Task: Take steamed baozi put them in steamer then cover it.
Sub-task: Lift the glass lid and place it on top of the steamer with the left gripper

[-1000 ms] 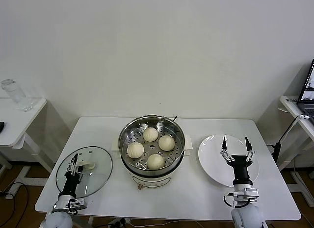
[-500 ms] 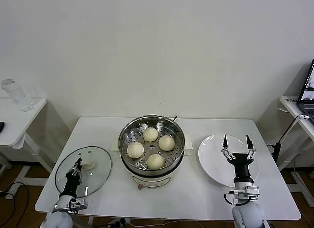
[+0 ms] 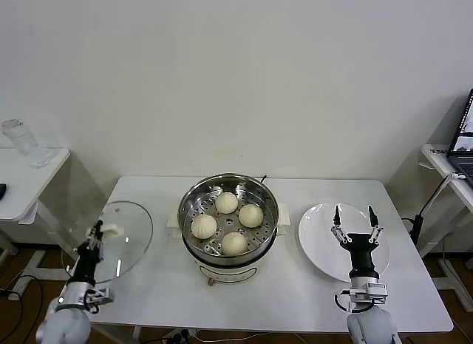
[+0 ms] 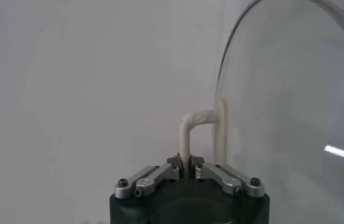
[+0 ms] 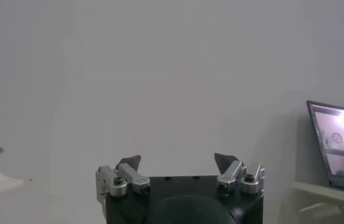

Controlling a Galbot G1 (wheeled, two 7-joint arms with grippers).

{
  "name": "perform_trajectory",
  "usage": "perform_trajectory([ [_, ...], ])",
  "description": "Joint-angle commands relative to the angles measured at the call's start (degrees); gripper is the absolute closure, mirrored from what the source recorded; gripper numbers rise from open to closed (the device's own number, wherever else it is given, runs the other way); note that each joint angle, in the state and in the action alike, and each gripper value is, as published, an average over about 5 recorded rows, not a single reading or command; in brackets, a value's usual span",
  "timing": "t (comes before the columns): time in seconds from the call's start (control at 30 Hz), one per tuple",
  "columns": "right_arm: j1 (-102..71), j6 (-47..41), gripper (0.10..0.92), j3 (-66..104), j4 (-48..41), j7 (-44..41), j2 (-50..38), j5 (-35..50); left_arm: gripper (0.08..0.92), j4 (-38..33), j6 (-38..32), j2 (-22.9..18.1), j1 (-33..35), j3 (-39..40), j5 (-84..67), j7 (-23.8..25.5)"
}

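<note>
While the four baozi (image 3: 227, 203) sit in the steamer (image 3: 228, 217) mid-table, your left gripper (image 3: 94, 234) has the cover (image 3: 111, 242) pinched by its handle, tilted up off the table's (image 3: 295, 285) left edge. Right gripper (image 3: 354, 220) hangs wide open over the plate (image 3: 318, 240).

Four cream-white baozi (image 3: 227, 203) sit in the shiny silver steamer (image 3: 228, 218), whose tray is dotted with round holes, on a white base. The cover (image 3: 118, 238) is clear glass with a white handle (image 4: 199, 131). The plate (image 3: 318, 234) and table (image 3: 295, 292) are white; both grippers are black.
</note>
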Motion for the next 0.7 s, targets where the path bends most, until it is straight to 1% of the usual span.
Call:
perform_trajectory([
  [0.03,-0.35,0.22,0.203,0.33,-0.08,-0.06,0.50,-0.21,0.805,-19.27,2.72,3.06,0.78,-3.03,-2.54,1.93],
  [0.27,-0.93,0.40,0.203,1.03,0.15,-0.12,0.73,-0.28,0.805,-28.73,5.61,1.30,-1.11,3.47,0.98,3.26],
  [0.43,-1.11,0.39,0.203,1.66,0.25,-0.14,0.54,-0.23,0.805,-33.05,10.53,1.68,-3.04,14.38,0.64,6.65],
  [0.57,-1.22,0.37,0.203,1.98,0.16,-0.18,0.61,-0.23,0.805,-33.00,16.69,1.25,-6.07,23.90,-0.19,9.00],
  [0.7,-1.36,0.35,0.203,2.07,-0.18,-0.26,0.75,-0.34,0.805,-30.41,21.83,-0.78,-10.37,32.39,0.04,11.08],
])
